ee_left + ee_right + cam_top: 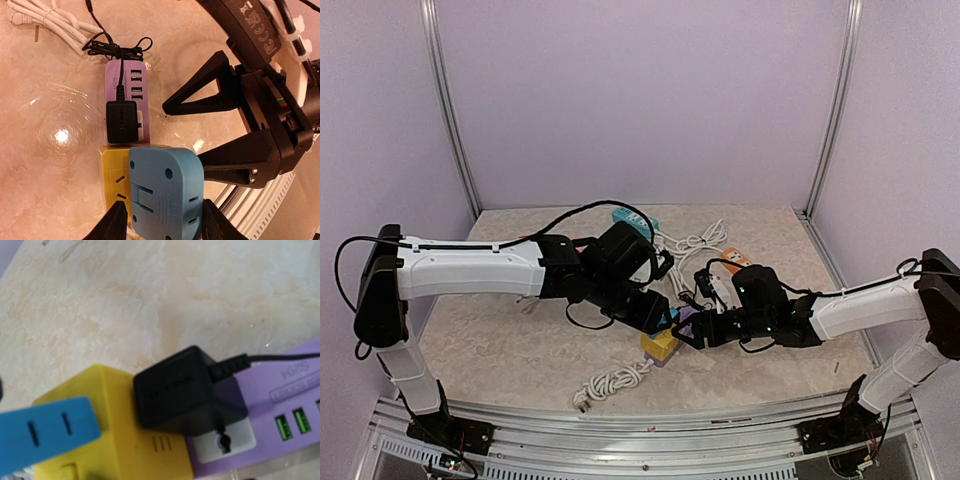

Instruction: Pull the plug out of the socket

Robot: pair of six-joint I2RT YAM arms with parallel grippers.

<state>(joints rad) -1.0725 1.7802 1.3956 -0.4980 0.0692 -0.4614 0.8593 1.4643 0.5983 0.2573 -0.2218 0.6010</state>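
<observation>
Blue plastic plug adapter: between left hand's open fingers over yellow cube socket. Right hand: spread wide, nothing held, beside purple power strip.

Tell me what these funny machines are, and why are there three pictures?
They are two robot arms bolted to a table, each ending in a two-finger pincer called a gripper. One picture looks down from a camera above and behind the arms. The other two come from little cameras on the robots' wrists, so they look very close up.

On the table lie a purple power strip with a black plug pushed into it, a yellow socket cube, and bundles of white cord.

The left gripper has its two black fingers on either side of a blue adapter sitting on the yellow cube. The right gripper is open and holds nothing; it hangs close beside the purple strip. The black plug is not pulled out yet.
</observation>
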